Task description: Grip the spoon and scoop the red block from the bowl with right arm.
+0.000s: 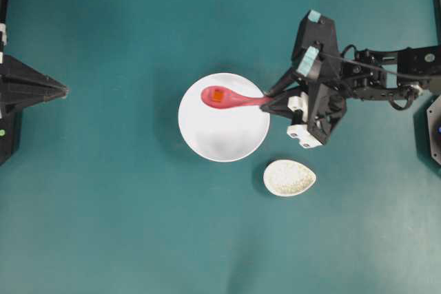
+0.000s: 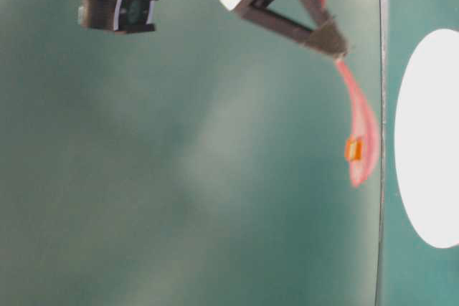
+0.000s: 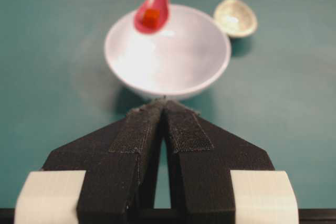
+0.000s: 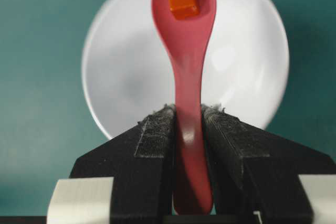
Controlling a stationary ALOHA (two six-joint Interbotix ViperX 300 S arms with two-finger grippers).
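Scooping step effectively complete: right gripper [image 4: 188,121] clamped on spoon [image 4: 185,45] handle, red block [image 4: 183,0] seated in scoop above bowl [image 1: 224,135]. Next: level carry, no tilting. Left gripper [image 3: 164,109] pressed together, idle.

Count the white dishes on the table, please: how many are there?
2. The bowl sits at the table's centre under the spoon; the small speckled rest lies beside it. None seems hidden.
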